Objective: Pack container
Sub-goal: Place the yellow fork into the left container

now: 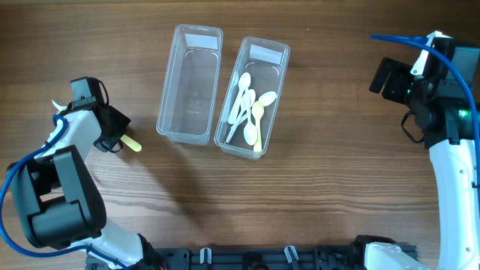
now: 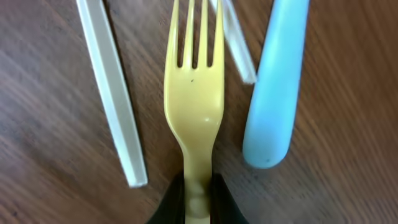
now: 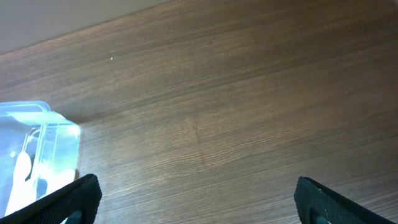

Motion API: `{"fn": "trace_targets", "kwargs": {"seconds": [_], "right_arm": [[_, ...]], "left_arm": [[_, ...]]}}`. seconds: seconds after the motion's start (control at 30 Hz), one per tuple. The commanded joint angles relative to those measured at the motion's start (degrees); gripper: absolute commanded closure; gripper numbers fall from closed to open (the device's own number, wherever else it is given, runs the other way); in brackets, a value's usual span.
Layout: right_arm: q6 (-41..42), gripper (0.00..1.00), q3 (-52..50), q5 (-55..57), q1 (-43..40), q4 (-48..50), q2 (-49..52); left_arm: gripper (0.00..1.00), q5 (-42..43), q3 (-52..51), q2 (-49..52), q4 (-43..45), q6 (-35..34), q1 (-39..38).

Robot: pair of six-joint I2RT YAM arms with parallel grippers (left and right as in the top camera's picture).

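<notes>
Yellow fork (image 2: 194,106); pale blue utensil (image 2: 277,81); white spoons (image 1: 245,96)

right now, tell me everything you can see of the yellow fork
The yellow fork looks like pale, glossy plastic, with four tines, a tiny dark speck below them and a narrow handle. The left hand pinches the handle between its dark fingers, tines pointing away, with the wooden table behind it.

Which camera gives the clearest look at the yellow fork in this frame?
The left wrist view. The yellow fork fills the frame, tines clear, its handle pinched in the left gripper. Overhead shows only a small yellow stub sticking out of that gripper, too small to make out tines. The right wrist view does not show it.
</notes>
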Motion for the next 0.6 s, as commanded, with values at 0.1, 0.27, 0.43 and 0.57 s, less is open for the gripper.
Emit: {"fn": "trace_targets", "kwargs": {"seconds": [0.1, 0.27, 0.43, 0.57], "right_arm": [[-1.0, 0.00, 0.3, 1.0, 0.1, 0.1, -0.4], [-1.0, 0.00, 0.3, 1.0, 0.1, 0.0, -0.4], [-1.0, 0.00, 0.3, 1.0, 0.1, 0.1, -0.4], [-1.0, 0.00, 0.3, 1.0, 0.1, 0.1, -0.4]], "left_arm": [[0.96, 1.8, -0.3, -7.4, -10.0, 0.0, 0.0], [0.96, 1.8, 3.4, -23.4, -16.2, 0.1, 0.0], [0.96, 9.9, 3.4, -39.8, -14.4, 1.6, -0.7], [0.96, 18.3, 3.4, -42.6, -7.1, 22.0, -9.3]]}}
